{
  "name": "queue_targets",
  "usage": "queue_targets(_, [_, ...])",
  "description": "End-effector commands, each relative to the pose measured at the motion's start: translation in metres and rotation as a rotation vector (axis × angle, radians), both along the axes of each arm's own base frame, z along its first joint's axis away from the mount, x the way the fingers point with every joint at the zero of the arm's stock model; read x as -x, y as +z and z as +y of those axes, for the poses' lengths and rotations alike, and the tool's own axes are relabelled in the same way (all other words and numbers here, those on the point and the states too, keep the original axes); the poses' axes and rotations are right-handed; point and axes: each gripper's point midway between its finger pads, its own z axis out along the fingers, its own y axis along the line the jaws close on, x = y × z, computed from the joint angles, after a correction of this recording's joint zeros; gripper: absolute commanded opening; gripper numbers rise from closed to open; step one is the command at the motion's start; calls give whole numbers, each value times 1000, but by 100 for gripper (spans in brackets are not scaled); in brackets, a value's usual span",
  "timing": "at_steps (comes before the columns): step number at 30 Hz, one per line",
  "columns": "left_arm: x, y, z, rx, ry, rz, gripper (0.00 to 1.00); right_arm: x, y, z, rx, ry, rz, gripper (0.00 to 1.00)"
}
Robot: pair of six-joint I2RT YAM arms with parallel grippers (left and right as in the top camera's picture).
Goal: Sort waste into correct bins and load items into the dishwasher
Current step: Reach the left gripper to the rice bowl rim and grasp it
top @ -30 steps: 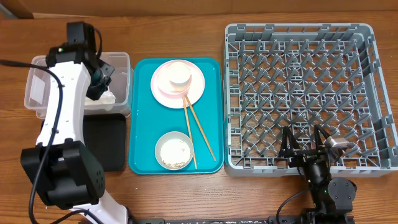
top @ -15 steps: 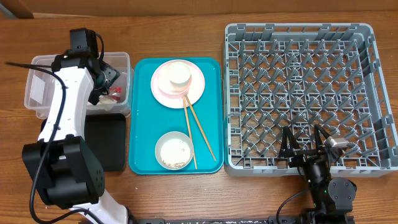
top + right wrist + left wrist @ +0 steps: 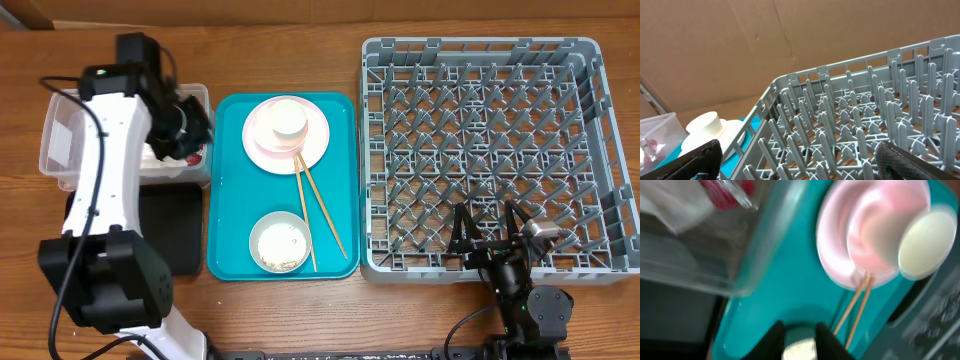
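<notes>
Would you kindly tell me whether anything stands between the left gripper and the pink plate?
Nothing visible does. The left gripper, jaws open, hangs over the right edge of the tub, and only bare tray lies between it and the plate. A bowl and cup sit stacked on the plate.

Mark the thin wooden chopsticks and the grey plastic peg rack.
Thin wooden chopsticks (image 3: 321, 207): overhead view, middle of one shaft.
Grey plastic peg rack (image 3: 480, 46): overhead view, far rim.

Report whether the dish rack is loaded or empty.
Empty. In the overhead view the rack shows only bare pegs; the plate and chopsticks lie on the teal tray.
</notes>
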Motion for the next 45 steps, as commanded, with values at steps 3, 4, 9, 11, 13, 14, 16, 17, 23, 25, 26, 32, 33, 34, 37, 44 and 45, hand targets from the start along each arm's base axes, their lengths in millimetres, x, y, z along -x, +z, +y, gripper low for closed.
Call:
queue_targets(3, [30,-1,-64,-36,-282,68,9,0,-2,-2,5,-11,-4,100])
queue_targets(4, [38,-3,-72,-68,-320,87,7,0,-2,-2,5,-11,-4,100])
queue_targets(9, [74,-14,-125,-157,-484,143,12,0,-2,-2,5,-11,-4,100])
queue_targets(11, [92,-23,-146,-189,-549,165,17,0,-2,-2,5,-11,-4,100])
queue_targets(13, [107,-33,-156,-247,-569,185,20,0,-2,-2,5,-11,-4,100])
queue_targets(14, [114,-38,-160,-277,-573,193,20,0,-2,-2,5,-11,-4,100])
queue_targets(16, [126,-47,-164,-322,-583,207,22,0,-2,-2,5,-11,-4,100])
queue_targets(17, [132,-52,-166,-343,-586,214,22,0,-2,-2,5,-11,-4,100])
queue_targets(23, [152,-75,-175,-370,-617,227,30,0,-2,-2,5,-11,-4,100])
queue_targets(25, [154,-81,-174,-373,-610,233,30,0,-2,-2,5,-11,-4,100])
queue_targets(26, [156,-85,-172,-375,-609,237,30,0,-2,-2,5,-11,-4,100])
queue_targets(32, [157,-104,-171,-369,-601,225,26,0,-2,-2,5,-11,-4,100])
queue_targets(33, [157,-108,-171,-367,-599,221,26,0,-2,-2,5,-11,-4,100])
queue_targets(34, [158,-111,-170,-367,-592,220,25,0,-2,-2,5,-11,-4,100])
queue_targets(37, [159,-121,-169,-366,-584,216,22,0,-2,-2,5,-11,-4,100])
queue_targets(44, [155,-126,-162,-406,-565,196,17,0,-2,-2,5,-11,-4,100])
queue_targets(45, [155,-126,-162,-405,-564,194,16,0,-2,-2,5,-11,-4,100])
